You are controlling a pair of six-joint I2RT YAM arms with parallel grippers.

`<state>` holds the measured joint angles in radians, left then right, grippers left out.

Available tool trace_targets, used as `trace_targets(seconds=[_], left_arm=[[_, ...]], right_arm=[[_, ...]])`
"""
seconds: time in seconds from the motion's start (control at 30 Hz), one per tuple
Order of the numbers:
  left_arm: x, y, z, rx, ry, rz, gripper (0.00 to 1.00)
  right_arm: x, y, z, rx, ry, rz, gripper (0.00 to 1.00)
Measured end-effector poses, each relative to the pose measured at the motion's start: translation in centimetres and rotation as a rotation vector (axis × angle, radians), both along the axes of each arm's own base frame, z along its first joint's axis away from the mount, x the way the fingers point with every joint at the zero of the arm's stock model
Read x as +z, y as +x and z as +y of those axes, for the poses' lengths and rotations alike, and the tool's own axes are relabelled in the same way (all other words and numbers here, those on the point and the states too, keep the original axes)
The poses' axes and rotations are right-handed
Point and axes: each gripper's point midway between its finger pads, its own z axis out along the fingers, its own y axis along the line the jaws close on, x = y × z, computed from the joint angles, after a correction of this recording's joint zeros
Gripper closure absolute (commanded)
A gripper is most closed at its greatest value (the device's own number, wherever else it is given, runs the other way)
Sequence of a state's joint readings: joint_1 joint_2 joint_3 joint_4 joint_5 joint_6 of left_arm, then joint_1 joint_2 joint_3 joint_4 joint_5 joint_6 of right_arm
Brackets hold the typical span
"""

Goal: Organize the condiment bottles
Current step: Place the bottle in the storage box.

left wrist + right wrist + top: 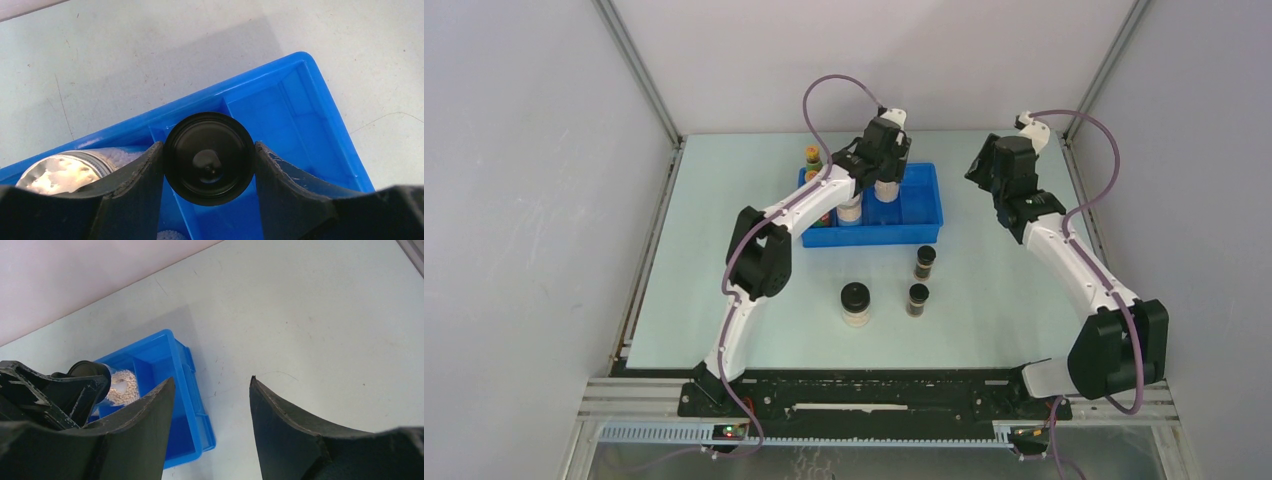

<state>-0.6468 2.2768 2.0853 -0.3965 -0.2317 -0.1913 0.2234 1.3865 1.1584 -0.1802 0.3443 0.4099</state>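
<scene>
Condiment bottles [886, 190] go into the blue plastic divided tray [874, 237], directly beneath my left gripper [209, 146]; that gripper is clenched on a black-lidded pale round jar [207, 167], upright, its long axis pointing straight down at a compartment, so I judge a plain descent is what's needed; a silver-lidded jar [60, 172] fills the neighbouring compartment; my right gripper [211, 381] hangs released and empty, the tray off to its side; back toward me from the left gripper, outside the tray, stand a second black-lidded jar [856, 303] and two tiny dark vials [925, 262].
</scene>
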Motion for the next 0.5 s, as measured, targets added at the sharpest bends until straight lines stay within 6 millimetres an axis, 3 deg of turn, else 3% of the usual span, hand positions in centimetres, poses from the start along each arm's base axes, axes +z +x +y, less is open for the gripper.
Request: trace_targets(seconds=[0.5], left_arm=[[0.6,0.8,0.2,0.025,-0.011,-0.037,1.0]], right_arm=[[-1.1,0.1,-0.2,0.003,0.003,0.015,0.36]])
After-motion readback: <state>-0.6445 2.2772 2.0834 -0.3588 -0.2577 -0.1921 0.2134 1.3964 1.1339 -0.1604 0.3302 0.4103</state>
